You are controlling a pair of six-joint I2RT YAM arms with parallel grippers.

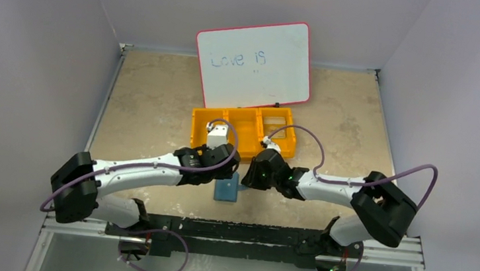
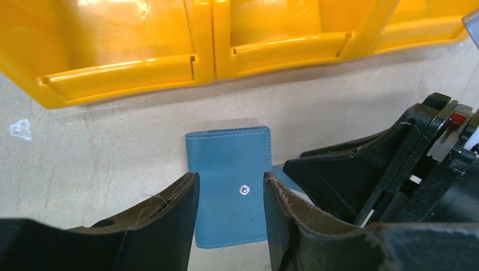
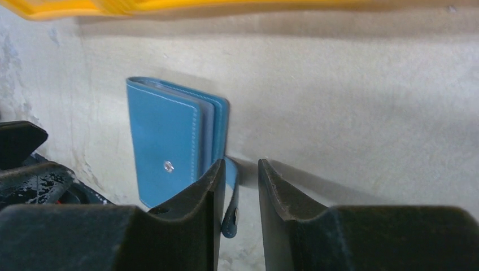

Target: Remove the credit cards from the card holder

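The card holder (image 2: pixel 226 158) lies folded flat on the desk (image 2: pixel 85 158), just before the orange bin (image 2: pixel 203 56). The left pincer (image 2: pixel 230 176) is released, its jaws spread over the holder's side edges. Only the right wrist view shows the unfastened closure tab (image 3: pixel 230 189) between the right pincer's (image 3: pixel 241 164) narrowly parted jaws (a gap shows beside it, nothing clenched), plus pale layers between the covers.

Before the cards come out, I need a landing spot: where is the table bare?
Bare table lies left of the orange bin and right of it, to the walls. Crowded: left gripper and right gripper meet at the card holder near the bin.
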